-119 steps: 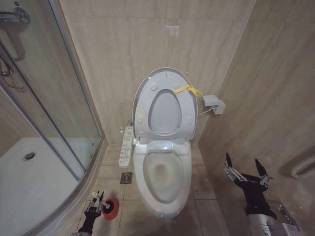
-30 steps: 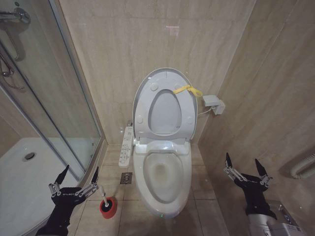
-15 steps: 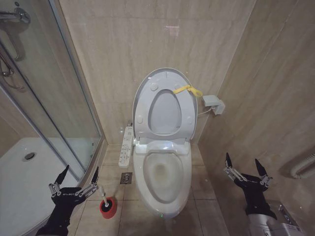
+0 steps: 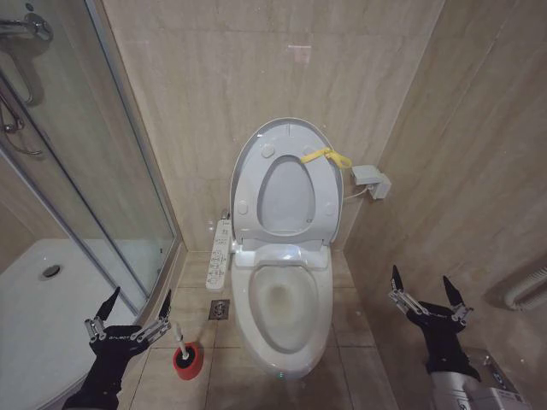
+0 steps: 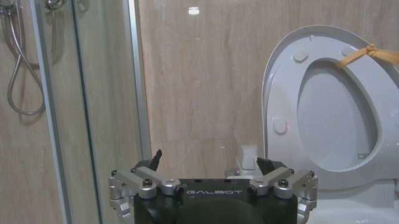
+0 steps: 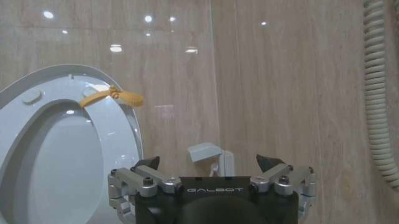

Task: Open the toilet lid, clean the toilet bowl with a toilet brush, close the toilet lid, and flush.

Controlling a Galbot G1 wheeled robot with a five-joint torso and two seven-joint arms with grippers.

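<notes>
The toilet lid (image 4: 286, 141) stands upright against the back wall with the seat ring raised against it. A yellow strap (image 4: 327, 156) hangs on its top edge. Below it the white toilet bowl (image 4: 282, 312) lies uncovered. The toilet brush (image 4: 180, 337) stands in its red holder (image 4: 188, 360) on the floor left of the bowl. My left gripper (image 4: 139, 299) hovers open just left of the brush, holding nothing. My right gripper (image 4: 420, 280) is open on the bowl's right, near the wall. The wrist views show the lid (image 5: 330, 107) (image 6: 56, 140) beyond each open gripper (image 5: 209, 161) (image 6: 209, 163).
A glass shower enclosure (image 4: 94, 188) and its white tray (image 4: 43, 316) close off the left side. A button panel (image 4: 220, 252) sits on the bowl's left, a floor drain (image 4: 219, 309) beside it. On the right wall are a small white box (image 4: 370, 179) and a coiled hose (image 6: 377, 93).
Four seconds ago my left gripper was low at the brush in its holder. It has since lifted up and to the left, leaving the brush standing. Nothing moved in the last second.
</notes>
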